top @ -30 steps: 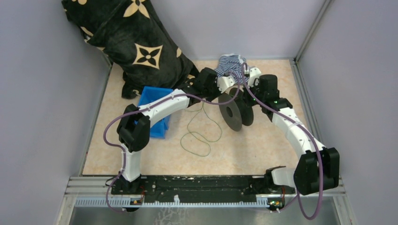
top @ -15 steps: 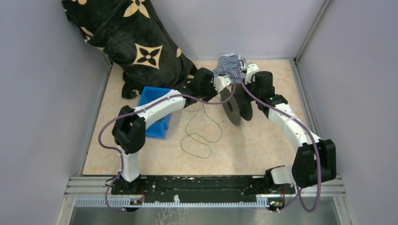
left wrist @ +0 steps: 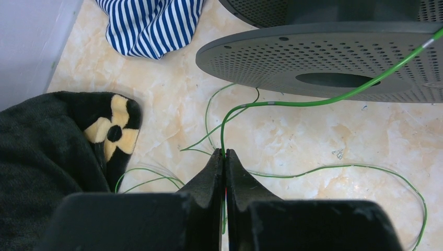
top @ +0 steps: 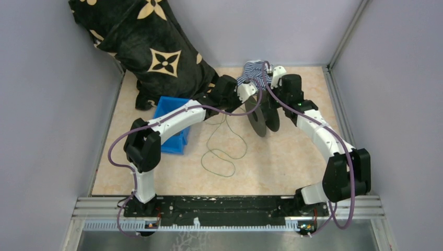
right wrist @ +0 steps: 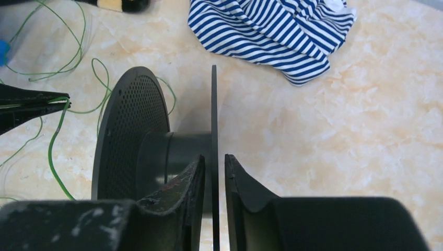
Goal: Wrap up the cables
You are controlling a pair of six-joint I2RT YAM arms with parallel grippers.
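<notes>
Top external: spool (top: 259, 119) now sits more edge-on and slightly farther back than a second ago; both elbows have drifted left. Left gripper (left wrist: 223, 157) is pinched tight on the cables (left wrist: 313, 102), with one strand running from its tips across the spool's perforated flange. Remaining loops lie loose on the table (top: 292, 162) between spool and blue bin (top: 172, 112). Right gripper (right wrist: 213, 164) straddles the spool's thin flange edge. Both wrists reach far back, beside the striped cloth (right wrist: 271, 31).
</notes>
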